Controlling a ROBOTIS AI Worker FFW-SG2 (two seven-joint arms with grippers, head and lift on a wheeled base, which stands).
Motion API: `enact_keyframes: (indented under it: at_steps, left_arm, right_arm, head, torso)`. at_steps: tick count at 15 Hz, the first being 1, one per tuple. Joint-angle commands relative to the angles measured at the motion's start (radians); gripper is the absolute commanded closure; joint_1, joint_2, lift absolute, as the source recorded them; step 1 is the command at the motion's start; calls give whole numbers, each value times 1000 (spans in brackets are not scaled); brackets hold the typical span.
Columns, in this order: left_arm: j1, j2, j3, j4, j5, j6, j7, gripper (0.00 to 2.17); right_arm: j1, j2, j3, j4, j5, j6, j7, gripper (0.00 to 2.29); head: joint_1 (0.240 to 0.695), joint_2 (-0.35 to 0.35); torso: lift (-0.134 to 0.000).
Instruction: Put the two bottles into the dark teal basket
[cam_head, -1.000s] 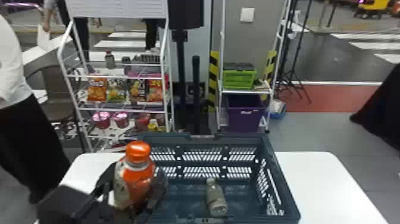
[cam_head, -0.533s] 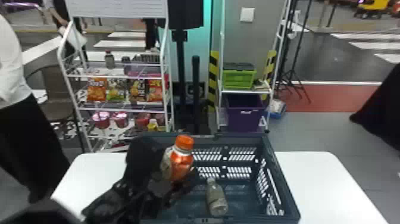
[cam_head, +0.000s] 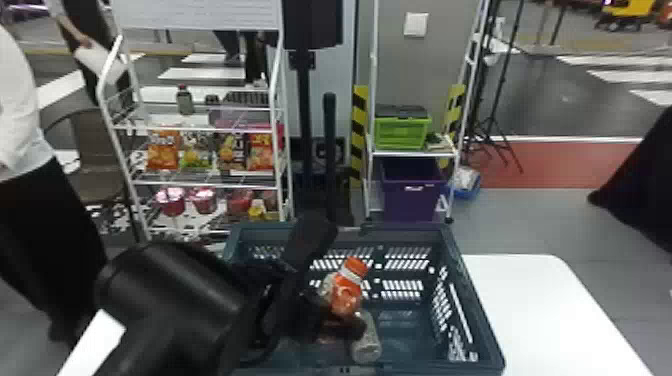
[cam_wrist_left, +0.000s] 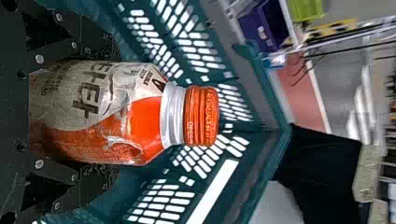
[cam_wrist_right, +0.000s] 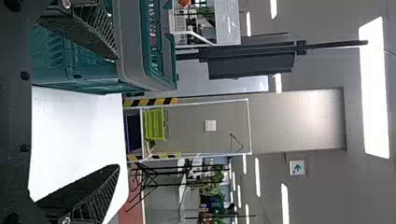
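In the head view my left gripper (cam_head: 330, 317) is inside the dark teal basket (cam_head: 480, 320), shut on the orange-capped bottle (cam_head: 348, 287), which leans with its cap up and to the right. A second, clear greyish bottle (cam_head: 366, 340) lies on the basket floor just beside it, partly covered by the gripper. In the left wrist view the gripper (cam_wrist_left: 109, 112) has a finger on either side of the orange-capped bottle (cam_wrist_left: 135, 112). My right gripper (cam_wrist_right: 114, 112) is parked outside the basket (cam_wrist_right: 93, 60), fingers wide apart with nothing between them.
The basket stands on a white table (cam_head: 540, 300), its high slotted walls around the left gripper. Beyond the table are a snack rack (cam_head: 205, 182) at the left and a shelf with a green crate (cam_head: 402, 132) and a purple bin (cam_head: 412, 195).
The left arm has carried the orange-capped bottle rightward from the basket's left side and lower into it, tilting it. The clear bottle has stayed put.
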Motion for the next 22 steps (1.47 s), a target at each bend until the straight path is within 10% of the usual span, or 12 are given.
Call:
enact_keyframes:
  at_steps: [1, 6, 7, 9, 14, 22]
  left_arm:
    - [-68, -47, -27, 140, -53, 25, -76, 2145]
    - [-128, -116, -87, 297, -137, 25, -151, 2067]
    - [-127, -119, -87, 297, -137, 25, -147, 1632]
    - [-120, -119, -87, 283, -136, 25, -128, -2]
    - [-58, -98, 34, 152, -94, -31, -1, 6]
    - [441, 31, 360, -487, 113, -276, 318, 73]
  right_arm:
    - [0, 1, -7, 2, -6, 5, 8, 49]
    - [-5, 1, -11, 1, -5, 26, 16, 53]
    - [-3, 1, -14, -1, -5, 29, 16, 53]
    - [2, 1, -22, -7, -6, 32, 22, 53]
    - [20, 1, -31, -62, -5, 112, 22, 53]
    - [46, 1, -39, -240, 7, 333, 22, 53]
  head:
    - [499, 0]
    - [499, 0]
    - [499, 0]
    - [499, 0]
    - [499, 0]
    - [499, 0]
  torso:
    - [0]
    - [0]
    - [0]
    - [0]
    - [0]
    - [0]
